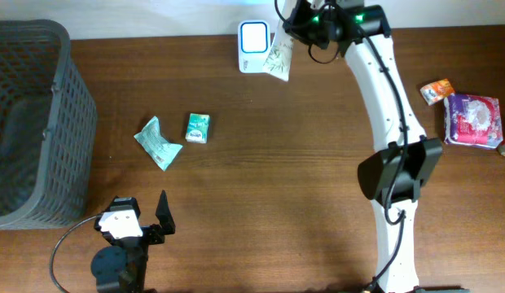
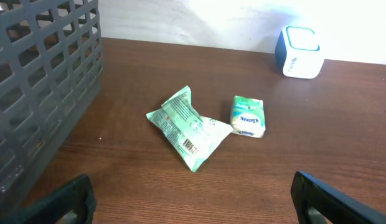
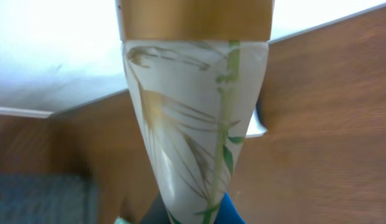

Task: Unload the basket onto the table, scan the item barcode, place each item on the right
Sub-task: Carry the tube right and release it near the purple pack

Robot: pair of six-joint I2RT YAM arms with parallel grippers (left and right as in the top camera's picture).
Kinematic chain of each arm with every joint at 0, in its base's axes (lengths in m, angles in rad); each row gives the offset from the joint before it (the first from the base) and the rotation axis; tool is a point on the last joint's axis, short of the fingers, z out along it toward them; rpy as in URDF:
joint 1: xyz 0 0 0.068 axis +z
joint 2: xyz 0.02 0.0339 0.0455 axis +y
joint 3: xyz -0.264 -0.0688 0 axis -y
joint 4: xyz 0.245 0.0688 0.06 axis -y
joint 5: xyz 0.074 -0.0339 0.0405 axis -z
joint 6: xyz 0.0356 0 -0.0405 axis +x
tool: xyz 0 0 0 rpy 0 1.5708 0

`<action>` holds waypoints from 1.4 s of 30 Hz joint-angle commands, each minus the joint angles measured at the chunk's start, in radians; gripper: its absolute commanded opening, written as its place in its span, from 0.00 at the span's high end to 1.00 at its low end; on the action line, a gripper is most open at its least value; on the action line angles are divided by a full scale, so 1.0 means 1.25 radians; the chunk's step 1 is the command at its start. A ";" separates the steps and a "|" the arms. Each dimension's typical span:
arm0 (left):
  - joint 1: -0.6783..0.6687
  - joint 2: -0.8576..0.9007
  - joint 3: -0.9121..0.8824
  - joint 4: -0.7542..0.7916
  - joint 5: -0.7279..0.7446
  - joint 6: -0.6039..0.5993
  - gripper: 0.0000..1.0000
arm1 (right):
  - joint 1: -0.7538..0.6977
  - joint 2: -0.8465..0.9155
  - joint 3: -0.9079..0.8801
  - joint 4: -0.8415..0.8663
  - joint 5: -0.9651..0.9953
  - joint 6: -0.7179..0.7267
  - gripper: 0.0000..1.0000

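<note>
My right gripper point(image 1: 297, 28) is at the far edge of the table, shut on a white packet point(image 1: 279, 59) printed with green and gold leaves. The packet hangs just to the right of the white-and-blue barcode scanner point(image 1: 254, 42). It fills the middle of the right wrist view point(image 3: 193, 124) with a gold band across its top; no barcode shows on this face. My left gripper point(image 1: 142, 210) rests near the front left edge. Its fingers stand wide open point(image 2: 193, 208) with only bare wood between them. The left wrist view also shows the scanner point(image 2: 300, 52) far off.
A crumpled green packet point(image 1: 159, 142) point(image 2: 187, 127) and a small green tissue pack point(image 1: 198, 128) point(image 2: 248, 116) lie left of centre. A grey basket point(image 1: 32, 122) point(image 2: 37, 93) stands at the left edge. An orange packet point(image 1: 437, 91) and a purple pack point(image 1: 474, 120) lie far right.
</note>
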 commanded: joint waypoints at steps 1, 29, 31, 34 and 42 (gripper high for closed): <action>0.003 -0.003 -0.002 -0.004 -0.005 -0.007 0.01 | 0.064 0.017 0.012 0.133 0.228 0.001 0.96; 0.003 -0.003 -0.002 -0.004 -0.005 -0.007 0.01 | 0.017 0.036 0.010 0.072 0.391 0.001 0.96; 0.003 -0.003 -0.002 -0.004 -0.005 -0.007 0.01 | -0.024 0.015 0.010 -0.045 0.432 0.001 0.96; 0.003 -0.003 -0.002 -0.004 -0.005 -0.007 0.01 | -0.097 0.015 0.009 -0.237 0.489 -0.010 0.96; 0.003 -0.003 -0.002 -0.004 -0.005 -0.007 0.01 | -0.267 0.030 -0.052 -0.475 0.539 -0.183 0.96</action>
